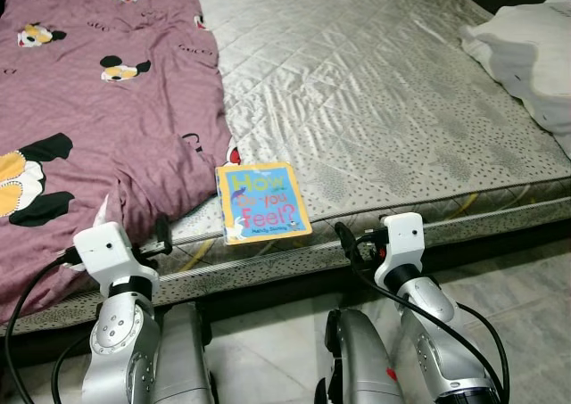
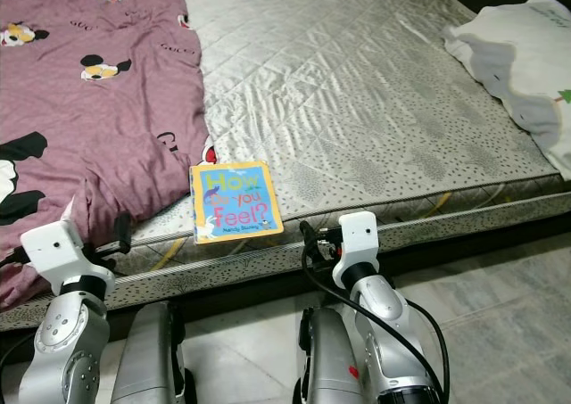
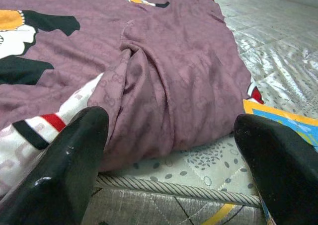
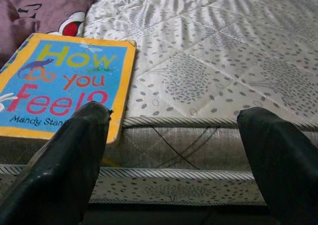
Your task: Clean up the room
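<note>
Both jaws spread, empty: left gripper (image 3: 171, 155) facing maroon blanket (image 1: 98, 92), right gripper (image 4: 174, 155) before book (image 1: 260, 202) overhanging mattress (image 1: 375, 92) edge; pillow (image 1: 531, 47) far right.

I'm looking down at a mattress (image 1: 375, 110) with a quilted grey cover, its near edge running across in front of me. A mauve blanket (image 1: 98, 110) printed with cartoon mice covers the left part and spills over that near edge. A children's book (image 1: 262, 202) titled "How Do You Feel?" lies flat at the near edge, just right of the blanket's fold. A white pillow (image 1: 528, 52) sits at the far right. My left arm (image 1: 120, 324) is raised below the blanket, my right arm (image 1: 419, 315) below the mattress edge, right of the book. Pale tiled floor (image 1: 526, 288) shows near right.
</note>
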